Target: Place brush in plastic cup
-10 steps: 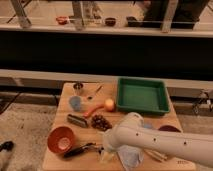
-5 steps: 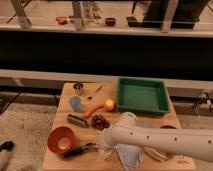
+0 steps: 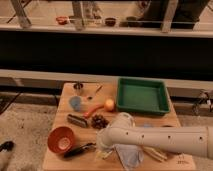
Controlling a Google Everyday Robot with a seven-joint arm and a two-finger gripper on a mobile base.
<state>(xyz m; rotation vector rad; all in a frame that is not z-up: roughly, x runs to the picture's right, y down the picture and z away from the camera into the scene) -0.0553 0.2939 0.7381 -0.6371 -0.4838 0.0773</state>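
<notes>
Wooden worktop (image 3: pixel 172 120), task barely begun: the empty claw (image 3: pixel 101 149), jaws spread, hangs at six o'clock by the unlifted brush (image 3: pixel 80 149), plastic cup (image 3: pixel 75 103) waiting at ten o'clock.

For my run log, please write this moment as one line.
gripper: open, low beside brush | brush: lying on table near orange bowl | cup: upright, brush not in it

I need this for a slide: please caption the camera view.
Gripper near the front of the wooden table, by the brush beside the orange bowl; blue plastic cup stands farther back.
</notes>
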